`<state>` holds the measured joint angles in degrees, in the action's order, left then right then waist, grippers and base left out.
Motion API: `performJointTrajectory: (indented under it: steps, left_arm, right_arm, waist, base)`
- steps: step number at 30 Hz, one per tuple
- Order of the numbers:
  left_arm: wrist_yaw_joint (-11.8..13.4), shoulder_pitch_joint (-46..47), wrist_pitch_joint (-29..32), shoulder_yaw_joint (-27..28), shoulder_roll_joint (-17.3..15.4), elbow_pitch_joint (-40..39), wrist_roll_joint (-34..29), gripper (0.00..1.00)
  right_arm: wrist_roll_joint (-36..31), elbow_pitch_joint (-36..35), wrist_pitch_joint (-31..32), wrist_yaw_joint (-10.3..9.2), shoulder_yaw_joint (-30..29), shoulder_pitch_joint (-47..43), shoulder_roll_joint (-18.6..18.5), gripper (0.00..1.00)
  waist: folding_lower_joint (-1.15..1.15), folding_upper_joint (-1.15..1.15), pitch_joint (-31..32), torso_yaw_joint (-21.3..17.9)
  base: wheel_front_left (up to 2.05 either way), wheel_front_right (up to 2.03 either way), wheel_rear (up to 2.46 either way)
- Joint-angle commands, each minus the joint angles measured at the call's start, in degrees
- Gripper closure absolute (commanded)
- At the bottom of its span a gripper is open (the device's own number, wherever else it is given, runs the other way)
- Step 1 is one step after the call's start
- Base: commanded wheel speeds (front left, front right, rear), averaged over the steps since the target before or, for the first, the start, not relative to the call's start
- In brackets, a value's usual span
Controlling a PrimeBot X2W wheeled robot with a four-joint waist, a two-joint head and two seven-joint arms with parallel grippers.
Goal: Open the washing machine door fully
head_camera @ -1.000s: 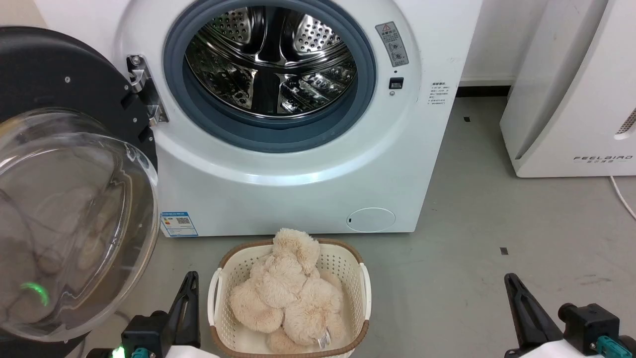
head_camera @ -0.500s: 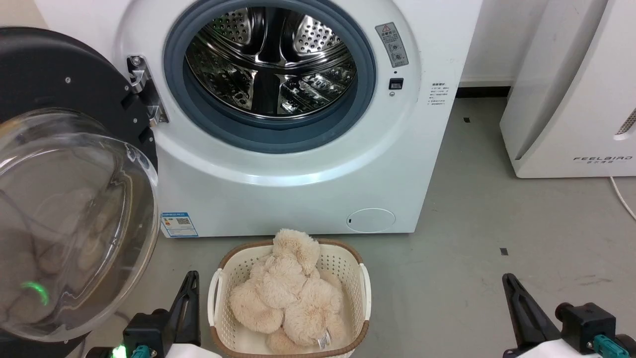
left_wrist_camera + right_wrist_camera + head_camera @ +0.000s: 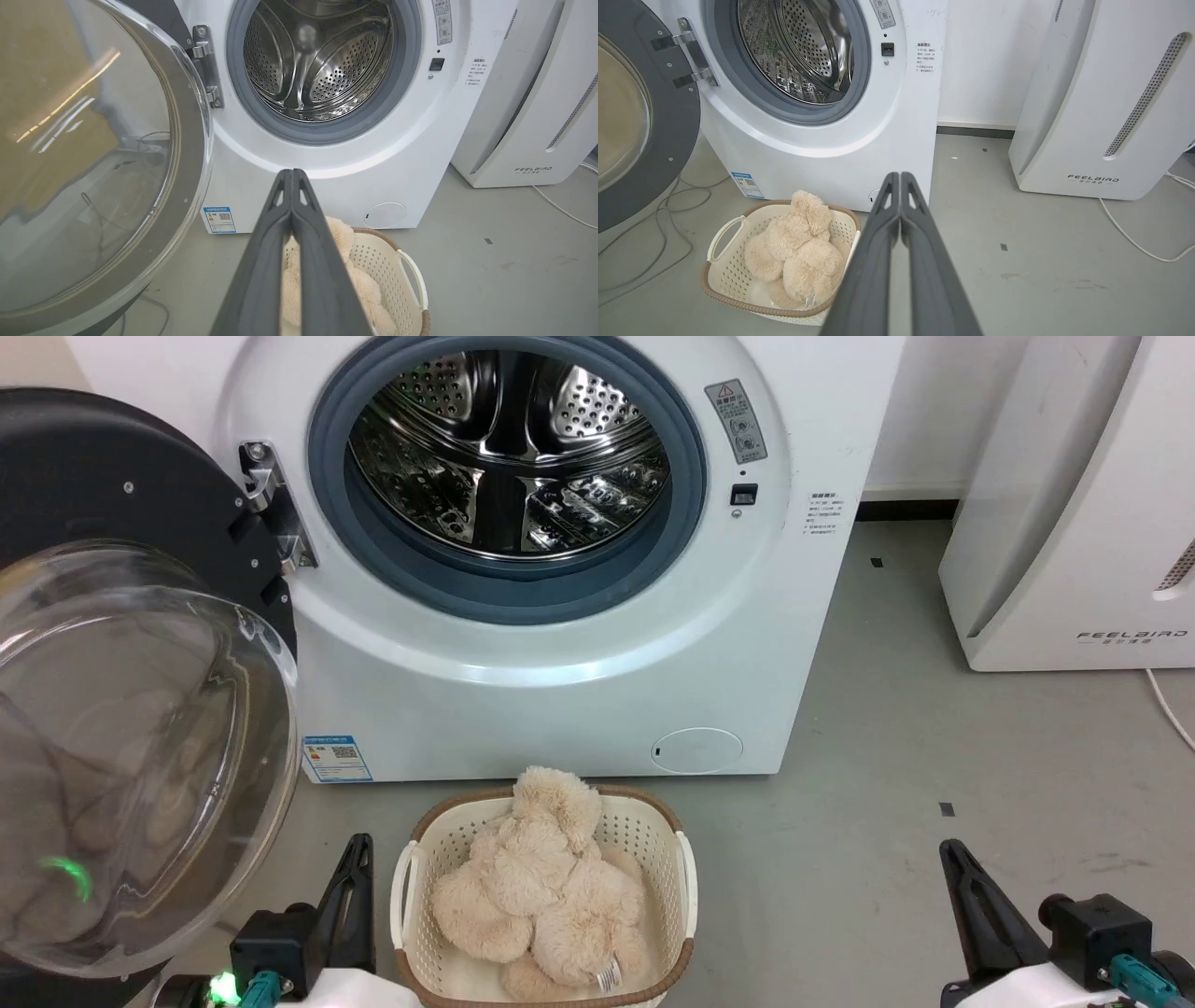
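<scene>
Your washing machine door (image 3: pixel 140 709) stands swung wide at 9 o'clock in the head view. It hangs from the hinge on the left of the washing machine (image 3: pixel 560 653), inner face toward you, and the steel drum (image 3: pixel 509 457) is fully exposed at 12 o'clock. Against a second ago the door has not moved, while both tools have crept a little upward in that view. The door lies at about 10 o'clock from your left tool (image 3: pixel 358 845), near it but apart, and at about 9 o'clock from your right tool (image 3: pixel 950 851), well apart. Both tools have their fingers pressed together, holding nothing. Between them on the floor (image 3: pixel 887 756) sits a basket (image 3: pixel 688 877) holding a beige plush toy (image 3: pixel 546 896).
</scene>
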<state>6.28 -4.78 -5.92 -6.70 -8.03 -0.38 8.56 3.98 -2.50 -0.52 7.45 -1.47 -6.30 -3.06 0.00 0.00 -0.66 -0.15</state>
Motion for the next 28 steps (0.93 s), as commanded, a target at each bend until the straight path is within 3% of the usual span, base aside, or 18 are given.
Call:
performJointTrajectory:
  steps: [1,28]
  left_arm:
    - [-0.3,0.9,0.2,0.3,0.2,0.1,-0.7,1.00]
    - [-2.2,2.1,2.0,2.3,1.8,0.2,-3.2,1.00]
  right_arm:
    - [-0.6,0.1,0.1,0.01,0.2,1.1,0.1,1.00]
    - [-1.7,0.9,0.3,0.02,0.6,2.8,0.1,1.00]
  waist:
    - [0.00,0.00,0.0,0.0]
    - [0.00,0.00,0.2,0.0]
  base:
    - [0.00,0.00,0.00]
    - [0.00,0.00,0.00]
